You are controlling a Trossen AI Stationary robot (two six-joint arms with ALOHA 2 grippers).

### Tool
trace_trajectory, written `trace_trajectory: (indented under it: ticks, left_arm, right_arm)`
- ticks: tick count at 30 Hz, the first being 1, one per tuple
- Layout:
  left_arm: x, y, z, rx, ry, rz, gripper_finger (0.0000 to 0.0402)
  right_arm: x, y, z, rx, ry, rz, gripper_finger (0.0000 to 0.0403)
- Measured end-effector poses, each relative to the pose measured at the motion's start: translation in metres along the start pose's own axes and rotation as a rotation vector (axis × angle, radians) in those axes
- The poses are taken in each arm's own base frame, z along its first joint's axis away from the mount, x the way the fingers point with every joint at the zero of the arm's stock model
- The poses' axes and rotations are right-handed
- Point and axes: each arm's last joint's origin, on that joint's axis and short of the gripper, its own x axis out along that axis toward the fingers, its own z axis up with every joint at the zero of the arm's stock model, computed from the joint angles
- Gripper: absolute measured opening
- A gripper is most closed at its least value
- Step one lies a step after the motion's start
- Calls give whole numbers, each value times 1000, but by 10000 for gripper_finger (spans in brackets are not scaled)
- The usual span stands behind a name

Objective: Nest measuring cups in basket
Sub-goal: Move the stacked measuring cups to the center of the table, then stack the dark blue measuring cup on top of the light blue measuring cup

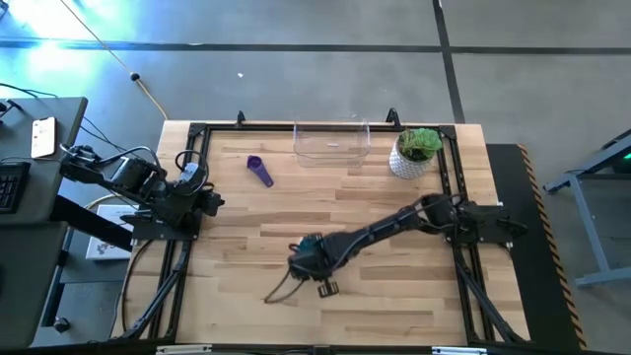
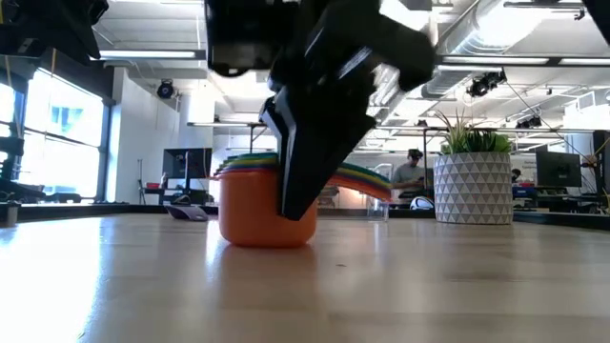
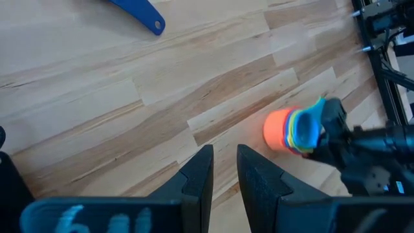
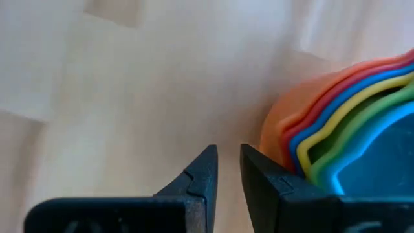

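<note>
A nest of measuring cups [image 2: 267,205] stands on its orange outer cup's bottom near the table's middle front. Red, blue, yellow, green and teal cups [image 4: 352,113] sit inside it, their flat handles [image 2: 367,179] fanned to one side. A purple cup [image 1: 259,170] lies alone on the wood at the far left. The clear basket [image 1: 332,141] stands at the far edge. My right gripper [image 4: 228,171] points steeply down right beside the nest, slightly open, with nothing in the narrow slit between its fingers. My left gripper [image 3: 224,171] waits slightly open above the table's left edge. My right gripper comes from above, and the outer side of one finger [image 4: 275,191] stands against the orange cup's outer wall [image 4: 275,139]. I cannot tell whether finger and wall actually touch. The nest stands upright on the table.
A white pot with a green plant [image 1: 416,153] stands at the far right, next to the basket. Black rails [image 1: 454,187] run along the table's left, right and far sides. Bare wood lies between the nest and the basket.
</note>
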Motion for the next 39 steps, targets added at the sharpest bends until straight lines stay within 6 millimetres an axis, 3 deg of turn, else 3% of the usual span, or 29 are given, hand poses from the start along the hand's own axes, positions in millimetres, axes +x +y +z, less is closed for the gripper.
trace_trajectory:
  ticks: [9, 16, 29, 39]
  left_arm:
    - [0, 0, 0, 0, 0, 0, 60]
    - [0, 0, 0, 3, -8, 1, 60]
    - [-1, 1, 6, 16, -204, 26, 60]
    - [-2, 2, 10, 21, -334, 46, 60]
  right_arm:
    - [0, -49, -8, 15, 59, -32, 60]
    - [0, -75, -13, 22, 73, 27, 60]
    - [-19, -85, -16, 58, 27, 265, 60]
    - [-46, -102, -17, 76, -33, 253, 60]
